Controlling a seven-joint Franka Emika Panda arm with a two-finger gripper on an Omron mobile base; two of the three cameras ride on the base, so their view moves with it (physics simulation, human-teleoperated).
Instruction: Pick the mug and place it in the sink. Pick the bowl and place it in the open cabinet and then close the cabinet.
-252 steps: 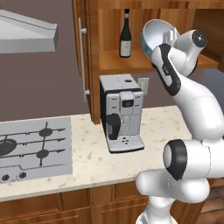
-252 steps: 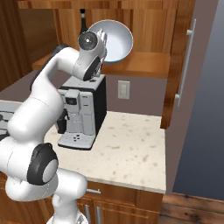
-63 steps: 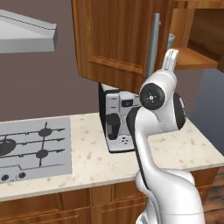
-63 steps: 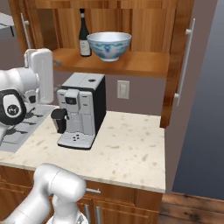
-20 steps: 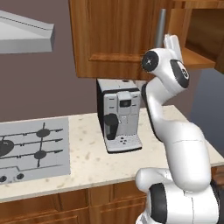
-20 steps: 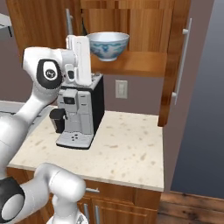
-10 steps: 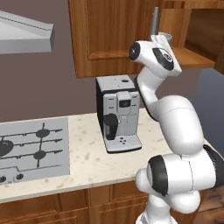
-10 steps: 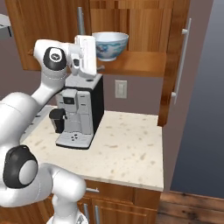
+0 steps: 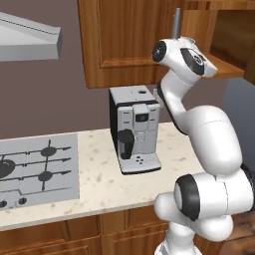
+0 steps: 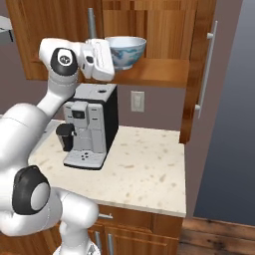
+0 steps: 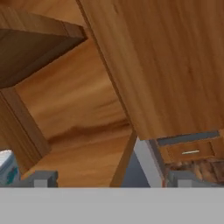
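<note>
My tool [image 10: 107, 60] wide, empty, up by cabinet [image 10: 164, 30] shelf; bowl [image 10: 125, 51] sits on shelf beside it, door open.

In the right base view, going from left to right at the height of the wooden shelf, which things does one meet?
Vertical silver bar handle of the left cabinet door → white two-finger gripper → white porcelain bowl with blue patterning on the wooden shelf → open brown wooden cabinet door → its long silver bar handle.
</note>
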